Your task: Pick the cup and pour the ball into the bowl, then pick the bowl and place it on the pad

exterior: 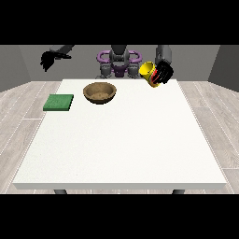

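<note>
A yellow cup [148, 72] with a red band is held tilted in the air above the table's far right part, its mouth turned toward the view's left. The hand at the view's right [164, 72] is curled round it. No ball shows. A brown wooden bowl [99, 92] stands on the table to the left of the cup, apart from it. A green pad [59, 102] lies flat near the table's left edge. The hand at the view's left [48, 59] hangs raised off the table's far left corner, holding nothing.
The white table [121, 144] stretches wide toward the camera. The robot's body [118, 63] stands behind the far edge, between the arms. Grey floor surrounds the table.
</note>
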